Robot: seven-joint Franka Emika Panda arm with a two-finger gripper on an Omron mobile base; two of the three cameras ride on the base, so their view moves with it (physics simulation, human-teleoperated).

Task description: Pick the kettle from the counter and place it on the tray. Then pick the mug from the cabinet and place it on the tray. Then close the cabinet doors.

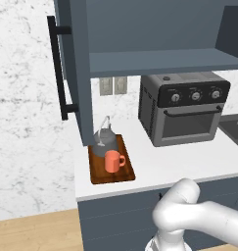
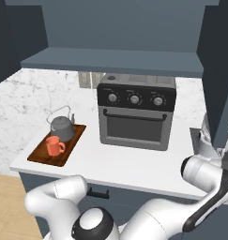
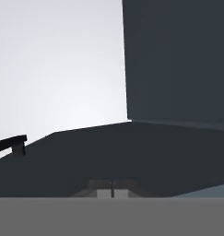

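Arm (image 2: pixel 200 173) bent low across the front of the table (image 1: pixel 179 162), then raised at the far right, wrist up against the right door (image 2: pixel 218 70). In the hand view, tips seen pressed together at the bottom edge, only a thin seam between, pinching nothing. Just ahead of the jaws, a dark door panel (image 3: pixel 178 60) and a second dark face below it; to their side, a black bar handle (image 3: pixel 9 145) against pale wall.

Well off to the left of the jaws and lower: tray (image 1: pixel 98 174) on the white table, near its left end. Kettle (image 1: pixel 106 137) on the tray's far half, wire handle upright. Mug (image 1: pixel 113 161) on the tray's near half, just beside the kettle, loop handle turned toward the oven (image 1: pixel 186 110). Between tray and jaws, the black oven with three round knobs, set back on the table.

Above, cabinet (image 1: pixel 159 61) open, shelf bare on the visible part. Left door (image 1: pixel 74 63) swung out, with its long black handle (image 1: pixel 57 68). Marble wall (image 1: pixel 22 122) behind, two outlets (image 1: pixel 113 86) under the cabinet, wood floor (image 1: pixel 37 230) below.
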